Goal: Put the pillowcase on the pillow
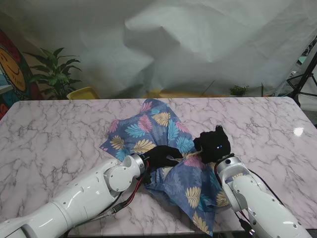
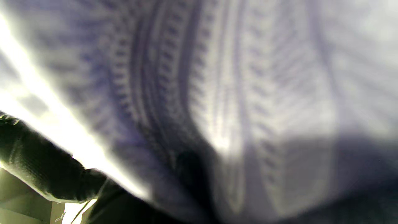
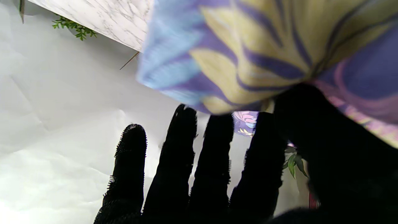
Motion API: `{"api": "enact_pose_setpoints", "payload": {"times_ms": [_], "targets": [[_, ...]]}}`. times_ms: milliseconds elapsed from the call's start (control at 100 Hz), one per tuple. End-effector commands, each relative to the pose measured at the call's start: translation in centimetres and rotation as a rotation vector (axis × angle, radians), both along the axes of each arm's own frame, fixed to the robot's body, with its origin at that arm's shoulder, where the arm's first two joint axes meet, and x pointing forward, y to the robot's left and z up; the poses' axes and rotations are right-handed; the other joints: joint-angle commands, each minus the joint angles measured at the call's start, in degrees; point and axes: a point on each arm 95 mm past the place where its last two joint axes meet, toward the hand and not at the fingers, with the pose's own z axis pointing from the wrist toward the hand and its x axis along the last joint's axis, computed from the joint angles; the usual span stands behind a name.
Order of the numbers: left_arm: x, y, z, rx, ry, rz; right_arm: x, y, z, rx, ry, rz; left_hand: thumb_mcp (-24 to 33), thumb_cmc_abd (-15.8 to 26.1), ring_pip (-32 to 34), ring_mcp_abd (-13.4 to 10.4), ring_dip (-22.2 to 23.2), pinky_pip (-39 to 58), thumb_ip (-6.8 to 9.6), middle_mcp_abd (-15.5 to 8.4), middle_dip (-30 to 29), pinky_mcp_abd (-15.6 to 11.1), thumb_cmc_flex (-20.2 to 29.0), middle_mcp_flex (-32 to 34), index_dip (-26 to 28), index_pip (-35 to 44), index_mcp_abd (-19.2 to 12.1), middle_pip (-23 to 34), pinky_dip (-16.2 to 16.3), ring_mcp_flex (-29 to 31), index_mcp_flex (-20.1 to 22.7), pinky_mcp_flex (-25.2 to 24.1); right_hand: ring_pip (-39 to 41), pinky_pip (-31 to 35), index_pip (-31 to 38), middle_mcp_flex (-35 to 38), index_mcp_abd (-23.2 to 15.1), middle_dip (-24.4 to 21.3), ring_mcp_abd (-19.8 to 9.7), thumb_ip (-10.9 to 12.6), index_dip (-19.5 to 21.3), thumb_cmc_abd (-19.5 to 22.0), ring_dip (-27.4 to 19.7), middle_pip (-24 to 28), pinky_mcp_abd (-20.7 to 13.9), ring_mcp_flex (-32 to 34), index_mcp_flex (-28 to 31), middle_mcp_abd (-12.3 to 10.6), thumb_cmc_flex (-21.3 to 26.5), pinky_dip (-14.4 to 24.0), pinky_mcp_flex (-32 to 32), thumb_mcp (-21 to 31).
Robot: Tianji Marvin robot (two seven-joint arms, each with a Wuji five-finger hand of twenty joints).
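Stand view | pillowcase [image 1: 163, 148] between hands | left fingers [image 1: 171, 151] pinch it | right fingers [image 3: 174, 161] spread

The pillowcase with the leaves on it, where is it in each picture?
Stand view: the pillowcase lies mid-table, between the left hand and right hand.
Left wrist view: blurred pale fabric fills the picture, probably the pillowcase up close.
Right wrist view: it hangs over the right hand's fingers.
Shared landmark: the marble table, also a corner in the right wrist view; the left wrist view does not show it.
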Motion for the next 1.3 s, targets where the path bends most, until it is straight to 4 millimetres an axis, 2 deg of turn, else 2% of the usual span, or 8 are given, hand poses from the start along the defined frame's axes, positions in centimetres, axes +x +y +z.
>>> {"api": "enact_pose_setpoints", "payload": {"times_ms": [0,200,500,750,910,1070,1170,1290], "targets": [[-1.3,0.7,-2.1,0.037,0.058,0.002,0.3,0.0,-0.1,0.021,-0.02,0.007,-0.29,7.59,9.01,9.55,1.87,36.23,4.57,2.97,-6.43,-12.02,5.8,-2.55,-1.49,-2.7,0.17,1.46,2.19,2.41,0.2,11.88,2.69,2.2,2.97,11.07,-11.4,2.67,-2.07,-2.49,1.96,-3.94,2.85,-1.31,-1.45,8.1,8.16,-2.89,3.46,1.25,2.56,3.94],[-2.0,0.4,-2.1,-0.059,0.107,0.031,1.9,0.2,0.1,0.139,-0.144,0.006,-1.3,15.76,0.1,16.56,-1.52,30.07,4.48,6.51,-12.97,-2.25,-3.54,-8.31,-2.94,-10.51,4.38,-5.92,-0.22,-3.73,-3.02,5.45,15.43,9.0,6.24,25.22,-11.42,10.71,-5.38,-2.48,3.01,-6.38,13.74,-1.06,-3.63,26.78,8.66,-2.37,5.68,3.13,12.4,7.3],[-3.5,-0.6,-1.9,-0.212,0.195,0.07,4.2,1.6,1.1,0.244,-0.243,0.02,-0.5,14.8,-5.19,18.92,-4.09,21.69,4.38,9.33,-15.18,3.19,6.54,-14.51,-3.2,-16.51,7.46,-8.59,-1.98,-10.23,-7.79,-1.79,37.25,12.54,11.57,21.58,-7.13,11.88,-11.06,-1.04,0.92,-5.08,19.85,4.96,-6.54,27.83,6.29,2.48,8.7,2.34,20.19,8.97],[-3.8,-1.2,-1.5,-0.159,0.101,0.036,4.5,2.5,1.0,0.332,-0.31,0.042,27.39,6.54,-6.31,15.23,-5.01,16.18,2.55,7.55,-12.67,-0.34,7.03,-19.82,-2.54,-16.61,5.77,-9.73,-1.79,-15.05,-8.69,-5.95,35.14,12.56,13.33,18.58,-6.39,11.13,-11.27,-0.63,1.47,-2.83,18.39,8.34,-6.19,27.74,3.8,2.9,9.21,1.44,21.16,8.72],[-3.8,-1.3,-1.2,-0.127,0.054,0.008,4.0,1.5,-0.4,0.313,-0.179,0.022,-0.06,10.29,-7.72,15.48,-4.63,16.73,5.11,6.72,-15.98,1.21,2.87,-23.26,-2.76,-16.49,5.23,-9.76,1.6,-19.8,-11.23,-12.23,30.63,11.8,13.37,17.92,-6.69,9.91,-9.71,-0.52,1.14,-2.13,15.46,8.2,-4.96,27.55,3.38,1.89,9.03,1.03,19.15,7.86],[-3.7,-1.0,-0.9,-0.079,0.044,0.014,2.9,0.0,-1.9,0.25,0.011,0.037,-1.55,16.7,-11.42,17.89,-5.75,13.25,4.76,7.12,-16.24,6.66,-5.9,-26.38,-3.04,-19.8,5.38,-12.22,2.91,-26.26,-13.51,-20.72,21.73,10.51,11.56,17.14,-7.42,8.35,-7.41,-0.84,0.94,-2.9,11.81,3.82,-3.11,26.67,2.38,0.49,8.88,1.38,15.19,6.93],[-3.6,-0.8,-0.6,-0.027,0.039,0.016,1.9,-0.7,-2.0,0.201,0.113,0.043,-1.51,17.51,-15.03,18.39,-7.36,9.37,5.02,6.48,-16.43,10.26,-7.4,-28.94,-2.7,-21.82,4.97,-14.15,3.59,-30.04,-14.62,-26.35,4.64,7.2,3.11,10.13,1.08,5.06,-3.75,-2.44,-3.55,-2.09,11.64,-1.27,-1.31,19.8,-5.03,1.63,0.88,1.52,9.89,3.23],[-3.7,-0.8,-0.6,0.028,0.026,0.019,0.2,-1.1,-0.9,0.185,0.173,0.042,-1.49,18.12,-18.9,18.24,-9.08,3.35,5.2,6.25,-16.98,13.47,-9.47,-32.56,-2.29,-24.23,5.15,-16.39,3.31,-33.8,-16.87,-32.01,-7.54,2.09,-15.31,-3.34,12.11,0.41,3.97,6.89,5.9,7.86,3.95,-4.37,1.86,4.11,-12.34,5.28,-13.4,1.04,0.66,-2.97]]}}
